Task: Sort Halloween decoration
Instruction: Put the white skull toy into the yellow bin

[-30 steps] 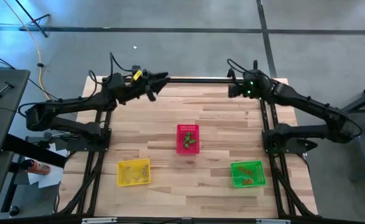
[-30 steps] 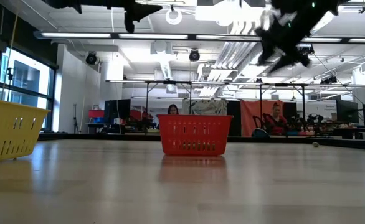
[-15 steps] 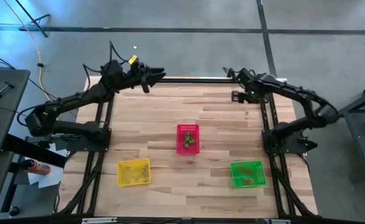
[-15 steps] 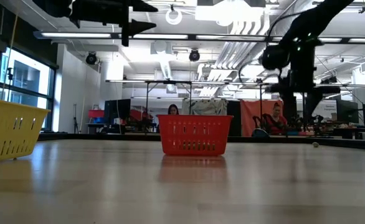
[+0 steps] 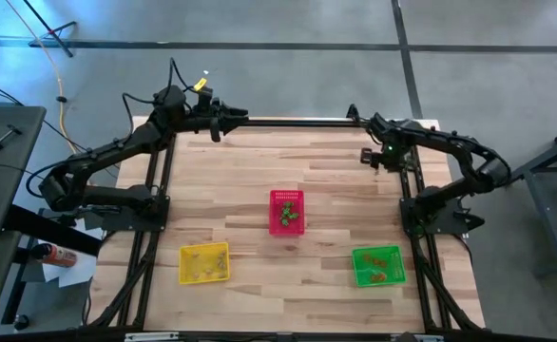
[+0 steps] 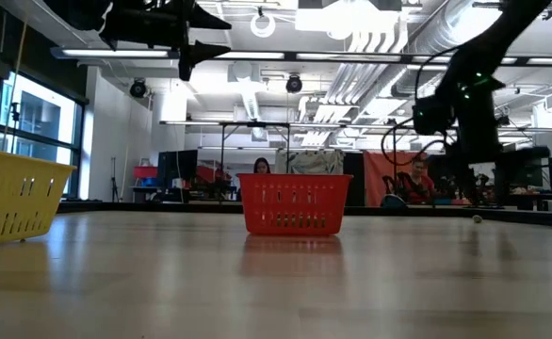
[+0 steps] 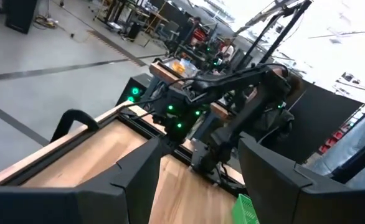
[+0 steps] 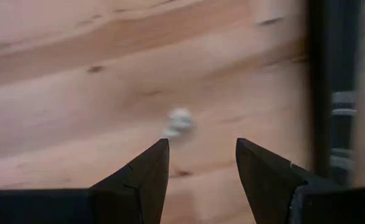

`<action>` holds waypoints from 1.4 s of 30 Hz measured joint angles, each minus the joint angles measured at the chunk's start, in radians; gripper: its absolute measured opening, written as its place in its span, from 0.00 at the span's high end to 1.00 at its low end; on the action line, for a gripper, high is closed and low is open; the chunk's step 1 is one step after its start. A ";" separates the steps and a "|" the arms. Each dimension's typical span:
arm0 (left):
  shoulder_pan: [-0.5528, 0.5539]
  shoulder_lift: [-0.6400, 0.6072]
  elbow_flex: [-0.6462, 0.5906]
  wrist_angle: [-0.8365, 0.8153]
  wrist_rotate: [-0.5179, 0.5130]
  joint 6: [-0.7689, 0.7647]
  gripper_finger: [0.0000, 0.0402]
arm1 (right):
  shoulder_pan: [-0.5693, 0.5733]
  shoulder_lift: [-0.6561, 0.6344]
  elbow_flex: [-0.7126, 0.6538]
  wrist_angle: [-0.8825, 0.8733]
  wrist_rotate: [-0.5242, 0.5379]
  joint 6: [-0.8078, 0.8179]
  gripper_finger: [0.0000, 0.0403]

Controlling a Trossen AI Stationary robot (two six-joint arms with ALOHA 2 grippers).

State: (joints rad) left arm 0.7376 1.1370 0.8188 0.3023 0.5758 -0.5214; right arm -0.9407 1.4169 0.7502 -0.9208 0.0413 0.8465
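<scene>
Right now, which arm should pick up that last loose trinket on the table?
The right. Its open end effector points down at the pale trinket lying loose on the table near the far right edge. The left end effector is raised at the far left edge, aimed elsewhere.

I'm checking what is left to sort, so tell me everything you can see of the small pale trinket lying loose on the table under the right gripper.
The pale trinket is a tiny whitish lump, too blurred to make out its shape or material. It lies alone on the bare wooden table near the far right corner, outside every basket. In the low view it shows as a small speck on the tabletop. The right gripper hangs above it with fingers open, not touching it. Nothing else touches it but the wood.
</scene>
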 joint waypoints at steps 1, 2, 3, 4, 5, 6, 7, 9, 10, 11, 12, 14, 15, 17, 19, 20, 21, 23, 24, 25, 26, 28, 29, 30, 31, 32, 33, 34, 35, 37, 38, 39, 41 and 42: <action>0.003 0.000 0.000 0.000 -0.001 0.000 0.49 | -0.010 -0.017 -0.031 0.049 -0.031 0.011 0.55; 0.004 0.000 0.000 0.001 -0.006 0.001 0.49 | -0.018 -0.038 -0.060 0.101 -0.054 0.022 0.55; 0.005 0.000 0.000 0.001 -0.015 0.001 0.49 | -0.024 -0.059 -0.085 0.152 -0.071 0.040 0.55; 0.008 0.000 0.000 0.001 -0.027 0.001 0.49 | -0.027 -0.073 -0.102 0.193 -0.076 0.056 0.55; 0.009 0.000 0.000 0.001 -0.032 0.001 0.49 | -0.030 -0.084 -0.115 0.221 -0.076 0.071 0.55; 0.009 0.000 0.000 0.001 -0.035 0.001 0.49 | -0.031 -0.089 -0.124 0.230 -0.067 0.082 0.55; 0.009 0.000 0.000 0.002 -0.035 0.001 0.49 | -0.031 -0.090 -0.130 0.232 -0.054 0.092 0.55; 0.009 0.000 0.000 0.003 -0.035 -0.001 0.49 | -0.034 -0.087 -0.134 0.229 -0.041 0.094 0.55; 0.009 0.000 0.000 0.004 -0.035 -0.001 0.49 | -0.035 -0.084 -0.136 0.236 -0.040 0.094 0.55; 0.009 0.000 0.000 0.005 -0.035 0.000 0.49 | -0.035 -0.080 -0.139 0.246 -0.042 0.094 0.55; 0.009 0.000 0.000 0.005 -0.035 0.000 0.49 | -0.035 -0.075 -0.140 0.250 -0.043 0.093 0.55; 0.009 0.000 0.000 0.005 -0.036 -0.001 0.49 | -0.035 -0.063 -0.140 0.254 -0.040 0.092 0.55; 0.009 0.000 0.000 0.005 -0.036 -0.001 0.49 | -0.035 -0.054 -0.140 0.252 -0.034 0.091 0.55; 0.009 0.000 0.000 0.005 -0.036 -0.001 0.49 | -0.035 -0.034 -0.142 0.248 -0.027 0.088 0.55; 0.009 0.000 0.000 0.008 -0.036 -0.001 0.49 | -0.034 -0.015 -0.141 0.250 -0.024 0.088 0.55; 0.009 0.000 0.000 0.009 -0.037 -0.001 0.49 | -0.031 -0.008 -0.139 0.250 -0.023 0.088 0.55; 0.009 0.000 0.000 0.010 -0.038 -0.001 0.49 | -0.025 0.000 -0.138 0.250 -0.019 0.088 0.55; 0.009 0.000 0.000 0.010 -0.038 -0.002 0.49 | -0.014 0.007 -0.138 0.251 -0.011 0.088 0.55; 0.009 0.000 0.000 0.010 -0.038 -0.002 0.49 | -0.009 0.007 -0.138 0.251 -0.008 0.088 0.55; 0.009 0.000 0.000 0.010 -0.038 -0.001 0.49 | -0.002 0.007 -0.138 0.251 -0.003 0.088 0.55; 0.009 0.000 0.000 0.010 -0.038 -0.001 0.49 | 0.004 0.007 -0.139 0.251 0.003 0.088 0.55; 0.009 0.000 0.000 0.010 -0.038 -0.001 0.49 | 0.011 0.008 -0.139 0.252 0.009 0.088 0.55; 0.009 0.000 0.000 0.010 -0.038 -0.001 0.49 | 0.015 0.008 -0.140 0.252 0.011 0.088 0.55; 0.009 0.000 0.000 0.010 -0.038 -0.001 0.49 | 0.018 0.008 -0.140 0.252 0.012 0.090 0.55; 0.009 0.000 0.000 0.010 -0.038 -0.001 0.49 | 0.020 0.008 -0.140 0.252 0.014 0.092 0.55; 0.009 0.000 0.000 0.010 -0.038 -0.001 0.49 | 0.022 0.008 -0.140 0.252 0.014 0.096 0.56; 0.009 0.000 0.000 0.010 -0.038 -0.001 0.49 | 0.025 0.008 -0.140 0.252 0.015 0.096 0.57; 0.009 0.000 0.000 0.009 -0.038 -0.001 0.49 | 0.027 0.008 -0.140 0.252 0.017 0.096 0.59; 0.009 0.000 0.000 0.010 -0.038 -0.001 0.49 | 0.030 0.009 -0.141 0.252 0.017 0.096 0.62; 0.009 0.000 0.000 0.009 -0.038 0.000 0.49 | 0.034 0.009 -0.141 0.258 0.017 0.099 0.68; 0.009 0.000 0.000 0.009 -0.038 0.000 0.49 | 0.034 0.010 -0.141 0.258 0.017 0.099 0.72; 0.009 0.000 0.000 0.010 -0.038 0.000 0.49 | 0.034 0.010 -0.141 0.258 0.014 0.099 0.75; 0.009 0.000 0.000 0.009 -0.038 0.001 0.49 | 0.034 0.010 -0.141 0.260 0.011 0.097 0.82; 0.009 0.000 0.000 0.009 -0.038 0.000 0.49 | 0.034 0.010 -0.141 0.261 0.010 0.096 0.85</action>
State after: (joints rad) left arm 0.7467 1.1370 0.8188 0.3115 0.5381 -0.5209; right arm -0.9066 1.4269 0.6092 -0.6598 0.0517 0.9424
